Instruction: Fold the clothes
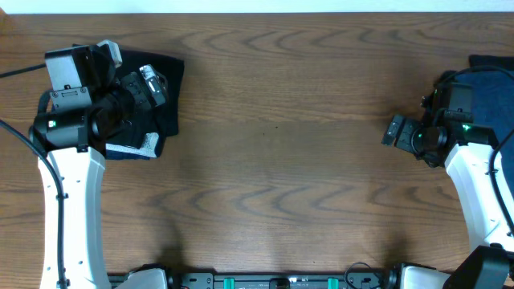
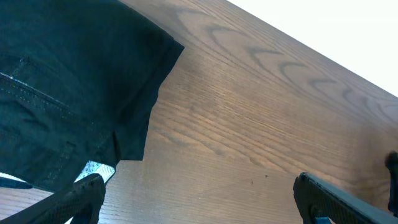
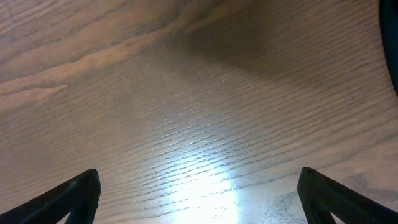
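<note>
A black folded garment [image 1: 165, 100] lies at the table's far left, a white label [image 1: 148, 143] showing at its near edge. My left gripper [image 1: 154, 87] hovers over it, open, with nothing between the fingers. The left wrist view shows that dark cloth [image 2: 68, 81] filling the upper left, while the left gripper [image 2: 199, 186] spans bare wood beside the cloth's edge. A dark navy garment [image 1: 491, 80] lies at the far right, partly under the right arm. My right gripper [image 1: 393, 130] stands open to its left, and the right wrist view shows the gripper [image 3: 199, 180] above bare wood.
The wooden table [image 1: 281, 160] stretches between the two arms. Its far edge runs along the top of the overhead view. The arm bases and a rail [image 1: 273, 281] sit along the near edge. A dark cloth edge [image 3: 392, 50] shows at the right of the right wrist view.
</note>
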Robot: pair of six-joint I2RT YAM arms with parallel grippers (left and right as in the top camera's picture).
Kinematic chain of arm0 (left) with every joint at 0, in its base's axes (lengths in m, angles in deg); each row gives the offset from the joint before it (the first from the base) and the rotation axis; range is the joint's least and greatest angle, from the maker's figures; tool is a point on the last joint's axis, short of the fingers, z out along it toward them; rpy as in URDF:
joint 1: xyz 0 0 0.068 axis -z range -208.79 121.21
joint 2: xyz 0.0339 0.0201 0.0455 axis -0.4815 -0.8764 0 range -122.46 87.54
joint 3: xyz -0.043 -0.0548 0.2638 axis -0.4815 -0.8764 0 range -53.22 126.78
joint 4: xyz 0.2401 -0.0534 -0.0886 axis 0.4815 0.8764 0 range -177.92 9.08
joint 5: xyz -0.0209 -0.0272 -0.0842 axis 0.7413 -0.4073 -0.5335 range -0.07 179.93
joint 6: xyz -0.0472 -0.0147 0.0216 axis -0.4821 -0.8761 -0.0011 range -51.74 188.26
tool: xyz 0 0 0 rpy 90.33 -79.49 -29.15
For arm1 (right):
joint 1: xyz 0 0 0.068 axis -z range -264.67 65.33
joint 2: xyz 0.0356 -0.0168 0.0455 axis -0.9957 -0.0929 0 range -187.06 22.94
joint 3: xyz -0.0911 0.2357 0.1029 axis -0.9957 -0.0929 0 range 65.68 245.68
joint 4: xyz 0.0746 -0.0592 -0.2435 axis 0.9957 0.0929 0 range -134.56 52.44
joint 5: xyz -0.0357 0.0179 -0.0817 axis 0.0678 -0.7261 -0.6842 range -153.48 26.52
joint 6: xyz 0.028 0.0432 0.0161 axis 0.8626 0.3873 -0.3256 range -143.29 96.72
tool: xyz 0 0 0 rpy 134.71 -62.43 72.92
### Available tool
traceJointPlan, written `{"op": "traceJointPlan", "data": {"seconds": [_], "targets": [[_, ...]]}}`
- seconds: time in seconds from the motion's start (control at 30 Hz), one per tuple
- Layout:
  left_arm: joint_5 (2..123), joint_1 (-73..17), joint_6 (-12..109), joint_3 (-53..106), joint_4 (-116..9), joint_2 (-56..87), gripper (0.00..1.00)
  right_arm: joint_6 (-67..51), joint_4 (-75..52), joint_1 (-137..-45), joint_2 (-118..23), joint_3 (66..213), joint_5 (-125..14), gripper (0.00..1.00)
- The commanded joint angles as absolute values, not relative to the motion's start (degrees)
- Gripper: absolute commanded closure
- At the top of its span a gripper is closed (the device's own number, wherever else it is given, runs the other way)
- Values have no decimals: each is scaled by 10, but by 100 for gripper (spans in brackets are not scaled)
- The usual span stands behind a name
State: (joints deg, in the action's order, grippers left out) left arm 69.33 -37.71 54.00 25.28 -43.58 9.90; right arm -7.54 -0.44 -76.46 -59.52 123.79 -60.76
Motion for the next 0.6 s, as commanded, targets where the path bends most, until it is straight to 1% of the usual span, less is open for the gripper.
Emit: {"op": "traceJointPlan", "data": {"seconds": [0.0, 0.57], "targets": [[699, -377, 549, 253, -436, 97, 2, -77, -4, -761, -592, 1242, -616, 1], [699, -377, 549, 253, -436, 97, 2, -77, -3, -762, -586, 1241, -616, 1]]}}
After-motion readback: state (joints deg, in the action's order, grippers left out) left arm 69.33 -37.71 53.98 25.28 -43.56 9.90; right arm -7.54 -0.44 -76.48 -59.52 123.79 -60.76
